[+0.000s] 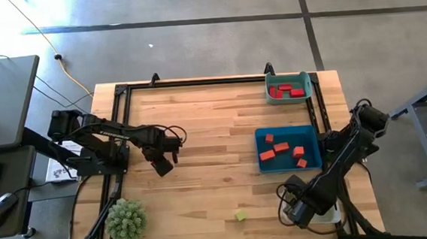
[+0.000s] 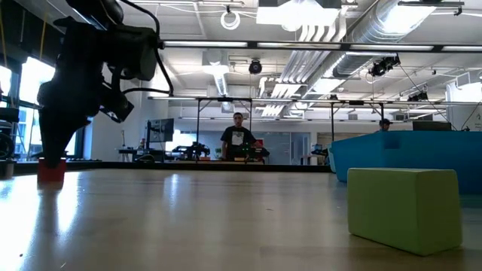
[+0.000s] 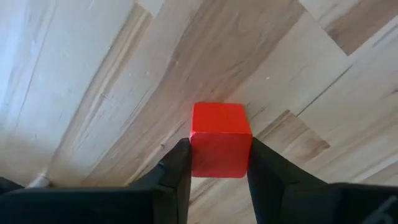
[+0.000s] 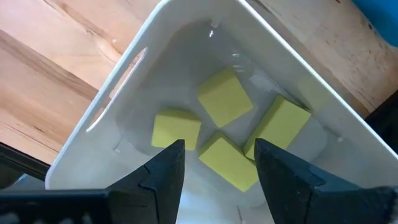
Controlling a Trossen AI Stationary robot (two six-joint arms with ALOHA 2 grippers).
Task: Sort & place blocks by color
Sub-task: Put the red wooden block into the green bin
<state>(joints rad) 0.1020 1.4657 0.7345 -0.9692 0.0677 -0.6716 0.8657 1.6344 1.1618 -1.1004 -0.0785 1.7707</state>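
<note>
A red cube block (image 3: 221,140) stands on the wooden table at its left side, between the fingers of my left gripper (image 3: 220,149), which comes down on it from above (image 1: 162,167). In the low view the same cube (image 2: 51,172) shows under the dark gripper. My right gripper (image 4: 219,149) hangs open over a white bin (image 4: 124,68) at the near right corner, with several yellow-green blocks (image 4: 224,96) lying in the bin. One yellow-green block (image 1: 240,215) lies loose on the table near the front edge. My left gripper pinches the red cube by two opposite side faces (image 3: 194,149), one finger on each. The fingers point straight down onto it. The cube sits upright with its underside on the table.
A teal bin (image 1: 307,83) with red blocks stands at the far right. Nearer, a blue bin (image 1: 260,135) holds orange blocks. A spiky green plant ball (image 1: 125,220) sits at the near left corner. A black frame runs along the table's edges.
</note>
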